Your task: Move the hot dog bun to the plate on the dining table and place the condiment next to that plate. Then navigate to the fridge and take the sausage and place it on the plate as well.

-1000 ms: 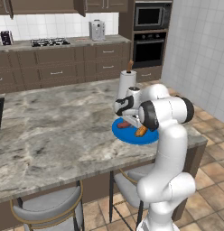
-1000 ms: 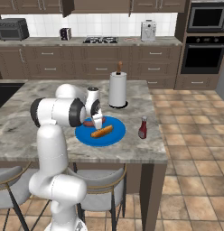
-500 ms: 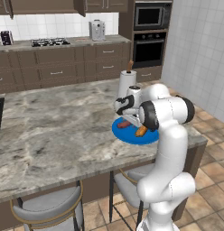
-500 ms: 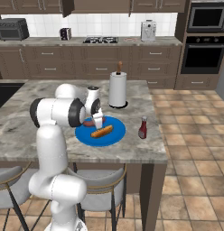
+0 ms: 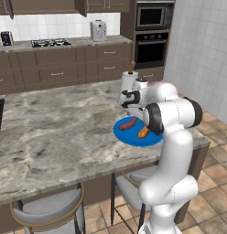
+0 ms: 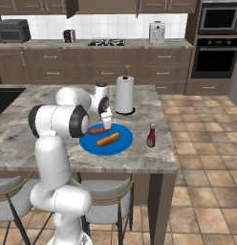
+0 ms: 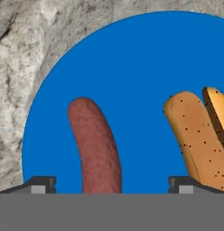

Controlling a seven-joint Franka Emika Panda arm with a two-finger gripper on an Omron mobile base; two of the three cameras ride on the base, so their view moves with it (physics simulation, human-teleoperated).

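Reddish-brown sausage (image 7: 96, 144) on blue plate (image 7: 136, 63), between spread jaws

The plate (image 7: 132, 67) is a plain bright blue, with no pattern. On it the sausage (image 7: 96, 144) is a bumpy reddish-brown, and the hot dog bun (image 7: 197, 135) is orange-tan, flecked with tiny dark specks. The dining table (image 5: 51, 132) has a grey-brown marbled stone top veined in paler streaks. At mid-right of the right base view the ketchup bottle (image 6: 151, 136) is dark red with a pale cap. The paper towel roll (image 6: 124, 94) is white with a brown spindle.
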